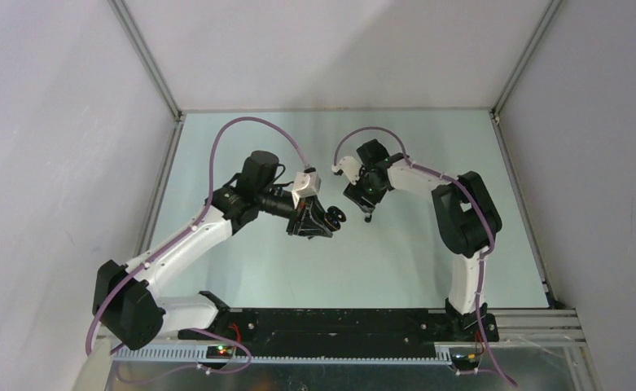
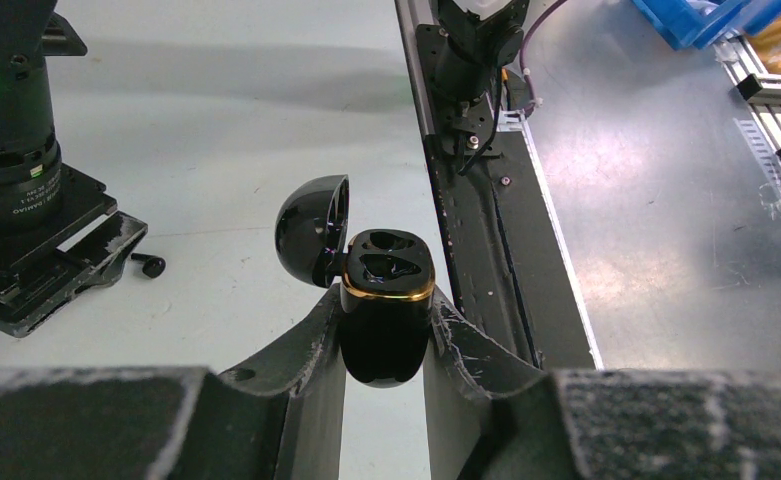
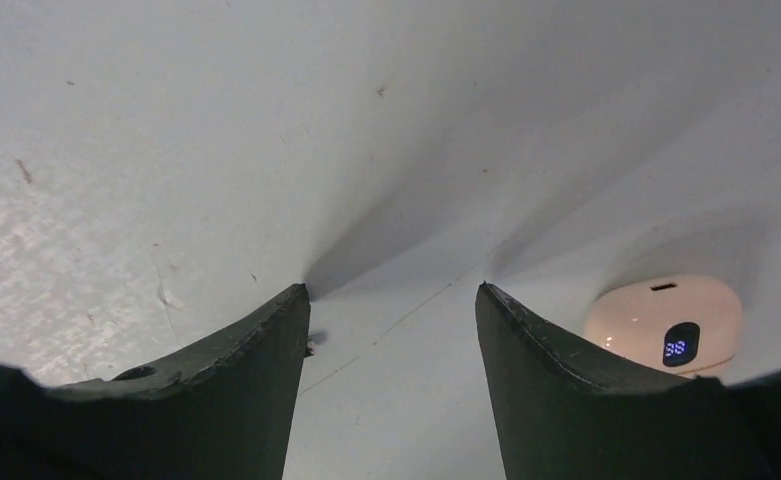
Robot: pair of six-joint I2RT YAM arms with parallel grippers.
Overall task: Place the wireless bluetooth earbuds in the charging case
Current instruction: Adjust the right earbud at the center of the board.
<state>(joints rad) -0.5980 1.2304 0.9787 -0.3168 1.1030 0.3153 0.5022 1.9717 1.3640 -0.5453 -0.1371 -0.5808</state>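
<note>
My left gripper (image 2: 386, 300) is shut on a glossy black charging case (image 2: 387, 330) with a gold rim, held upright off the table. Its lid (image 2: 311, 230) is swung open to the left, and the two wells look dark; I cannot tell what is in them. From above, the case (image 1: 336, 217) sits at the tip of the left gripper (image 1: 324, 221). One black earbud (image 2: 149, 265) lies on the table beside the right arm's wrist. My right gripper (image 3: 391, 290) stands open just over bare table with nothing between its fingers, and from above this gripper (image 1: 363, 199) faces the left one.
A cream-white case (image 3: 666, 325) with a small blue lit display lies just right of the right gripper's right finger. The black base rail (image 2: 486, 230) runs along the table's near edge. Grey walls enclose the pale table (image 1: 241, 269) on three sides.
</note>
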